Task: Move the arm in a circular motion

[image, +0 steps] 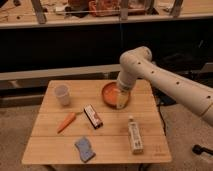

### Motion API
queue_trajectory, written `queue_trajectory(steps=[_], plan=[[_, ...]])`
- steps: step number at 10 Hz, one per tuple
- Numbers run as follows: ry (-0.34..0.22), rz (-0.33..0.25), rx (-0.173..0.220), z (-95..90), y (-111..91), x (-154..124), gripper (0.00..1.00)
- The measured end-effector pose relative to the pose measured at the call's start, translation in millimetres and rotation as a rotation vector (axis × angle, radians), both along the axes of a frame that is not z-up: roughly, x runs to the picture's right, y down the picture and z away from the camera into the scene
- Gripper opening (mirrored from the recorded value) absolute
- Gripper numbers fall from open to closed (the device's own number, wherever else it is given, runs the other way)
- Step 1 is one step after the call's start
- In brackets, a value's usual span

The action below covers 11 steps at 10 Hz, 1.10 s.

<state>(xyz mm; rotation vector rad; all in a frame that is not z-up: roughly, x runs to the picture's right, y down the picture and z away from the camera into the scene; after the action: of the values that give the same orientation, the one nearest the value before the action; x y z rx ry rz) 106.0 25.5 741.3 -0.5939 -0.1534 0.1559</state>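
The arm (165,82) is large and white, made of thick rounded segments with small dark dots. It reaches in from the right edge and bends at a bulbous joint (136,59). Its lower segment points down to the gripper (121,101), a narrow pale tip hanging high up, in line in the picture with the orange bowl (109,94) at the back middle of the wooden table (107,137). The gripper holds nothing that I can see.
On the table are a white cup (62,94) at the back left, a carrot (66,121), a dark snack bar (92,116), a blue sponge (84,149) near the front and a pale bottle (134,135) lying at the right. A cluttered shelf (105,15) runs behind.
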Motion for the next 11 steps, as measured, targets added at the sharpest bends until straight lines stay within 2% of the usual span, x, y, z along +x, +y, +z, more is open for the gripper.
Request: queue_trajectory(steps=[2, 5, 8, 11], plan=[[0.040, 0.039, -0.010, 3.3, 2.1, 50.4, 0.80], [0.076, 0.072, -0.031, -4.7, 22.7, 109.9, 0.80], [0.078, 0.067, -0.038, -16.6, 43.0, 120.8, 0.80], [0.068, 0.039, -0.031, -28.3, 57.7, 89.3, 0.80]])
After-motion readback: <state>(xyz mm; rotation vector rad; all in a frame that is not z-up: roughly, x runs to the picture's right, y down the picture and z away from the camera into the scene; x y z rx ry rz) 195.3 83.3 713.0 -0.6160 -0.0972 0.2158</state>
